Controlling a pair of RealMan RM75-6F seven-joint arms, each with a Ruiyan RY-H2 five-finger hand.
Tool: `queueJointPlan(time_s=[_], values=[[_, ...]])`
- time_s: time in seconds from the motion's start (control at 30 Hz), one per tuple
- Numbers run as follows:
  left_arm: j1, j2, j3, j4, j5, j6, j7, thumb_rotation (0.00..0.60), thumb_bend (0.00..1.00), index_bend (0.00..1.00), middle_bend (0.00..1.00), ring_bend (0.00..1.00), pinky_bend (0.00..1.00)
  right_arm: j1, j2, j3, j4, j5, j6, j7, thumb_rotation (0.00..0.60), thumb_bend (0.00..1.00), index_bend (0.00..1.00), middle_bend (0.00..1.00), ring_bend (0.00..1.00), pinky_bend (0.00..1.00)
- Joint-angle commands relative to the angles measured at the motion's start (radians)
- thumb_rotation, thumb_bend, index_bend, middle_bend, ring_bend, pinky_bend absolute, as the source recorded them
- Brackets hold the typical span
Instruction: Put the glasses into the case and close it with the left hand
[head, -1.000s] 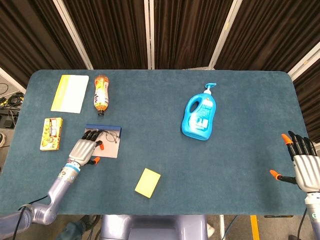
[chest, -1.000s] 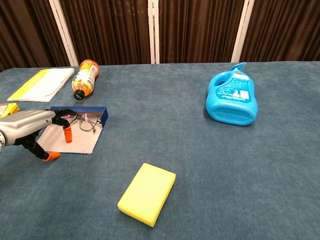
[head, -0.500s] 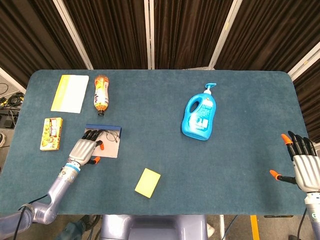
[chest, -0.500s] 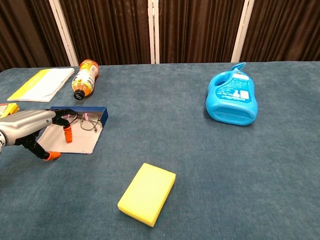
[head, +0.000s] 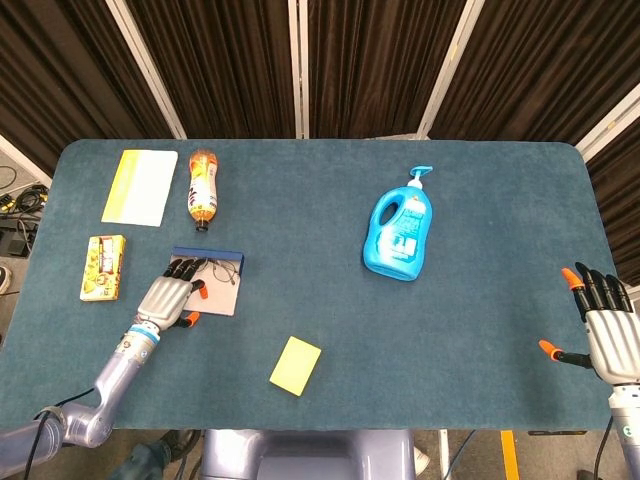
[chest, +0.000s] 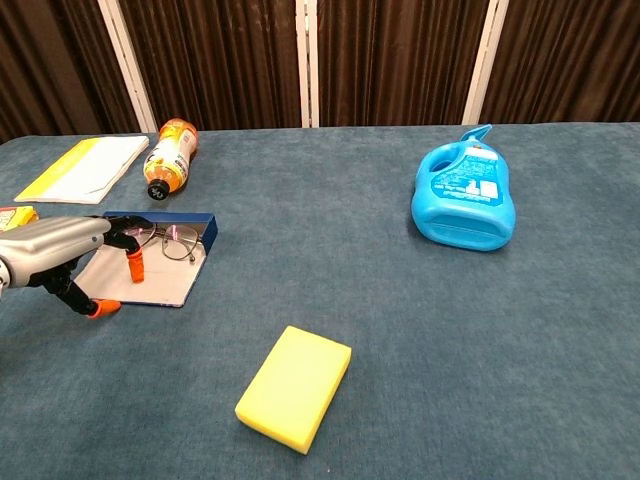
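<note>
The glasses case (head: 219, 298) (chest: 155, 284) lies open at the table's left, its blue tray at the far side and its grey lid flat toward me. The thin-framed glasses (head: 223, 270) (chest: 176, 243) lie in the tray. My left hand (head: 170, 296) (chest: 62, 251) stretches flat over the case's left part, its dark fingertips at the glasses' left end; whether they touch is unclear. Its orange thumb tip hangs just off the lid's near-left corner. My right hand (head: 606, 326) hovers at the table's right edge, fingers spread and holding nothing; the chest view does not show it.
An orange drink bottle (head: 202, 187) (chest: 168, 146) lies behind the case, with a yellow-white booklet (head: 140, 186) (chest: 85, 167) to its left. A yellow snack box (head: 103, 267) sits left of the hand. A yellow sponge (head: 296, 365) (chest: 294, 386) and a blue detergent bottle (head: 402, 230) (chest: 462, 198) lie further right.
The left hand has stayed in place over the case. Glasses, case and right hand stay where they were.
</note>
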Motion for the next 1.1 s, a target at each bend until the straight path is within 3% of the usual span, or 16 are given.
queueJointPlan(time_s=[0.03, 0.8, 1.1], values=[[0.000, 0.002, -0.002, -0.003, 0.002, 0.004, 0.002, 0.600, 0.52, 0.39, 0.00, 0.00, 0.00, 0.000, 0.000, 0.000, 0.000, 0.000, 0.000, 0.000, 0.600, 0.00, 0.00, 0.00, 0.00, 0.00], [-0.035, 0.017, -0.056, -0.003, -0.041, -0.009, 0.030, 0.600, 0.52, 0.39, 0.00, 0.00, 0.00, 0.003, -0.005, 0.000, 0.004, 0.005, -0.007, -0.009, 0.600, 0.00, 0.00, 0.00, 0.00, 0.00], [-0.058, -0.011, -0.068, 0.051, -0.070, -0.047, 0.028, 0.600, 0.52, 0.40, 0.00, 0.00, 0.00, 0.006, -0.011, -0.001, 0.009, 0.011, -0.014, -0.018, 0.600, 0.00, 0.00, 0.00, 0.00, 0.00]])
